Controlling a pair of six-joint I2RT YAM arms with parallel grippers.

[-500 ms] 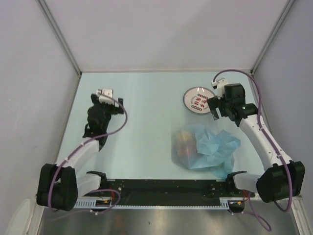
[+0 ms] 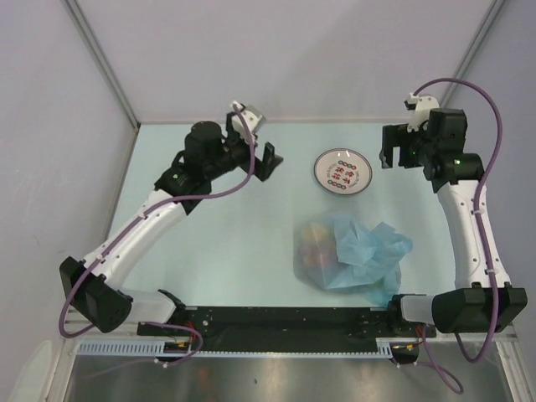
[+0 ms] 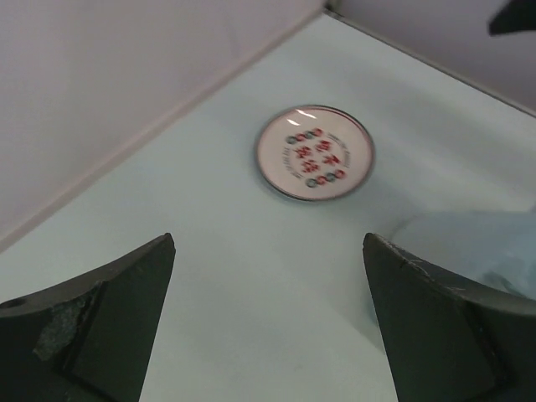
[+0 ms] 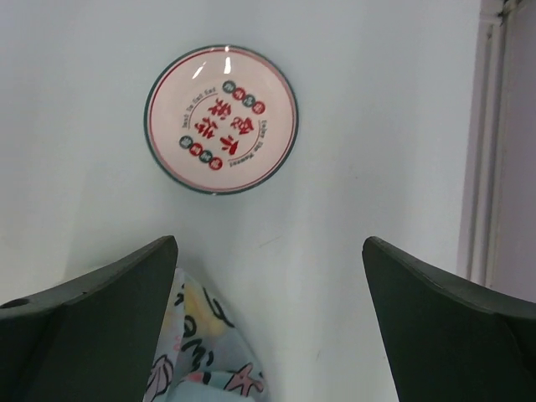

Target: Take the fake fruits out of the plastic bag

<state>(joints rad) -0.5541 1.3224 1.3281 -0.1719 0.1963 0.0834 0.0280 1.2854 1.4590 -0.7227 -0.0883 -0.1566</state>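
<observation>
The plastic bag (image 2: 352,251) lies crumpled on the table, right of centre, light blue and translucent. The fake fruits (image 2: 315,243) show as yellow and orange shapes through its left side. My left gripper (image 2: 269,161) is open and empty, raised left of the white plate (image 2: 342,171). My right gripper (image 2: 389,156) is open and empty, raised just right of the plate. The left wrist view shows the plate (image 3: 314,152) ahead and the bag's edge (image 3: 481,243) at the right. The right wrist view shows the plate (image 4: 221,119) and a printed corner of the bag (image 4: 197,356) by the left finger (image 4: 92,327).
Grey walls close the table at the back and both sides, with a metal corner post (image 2: 465,79) at the back right. The wall's base (image 4: 502,142) runs down the right of the right wrist view. A black rail (image 2: 276,322) lies along the near edge.
My left arm has swung from the far left toward the back middle, near the plate. My right gripper has moved back and to the right, off the plate's edge.
</observation>
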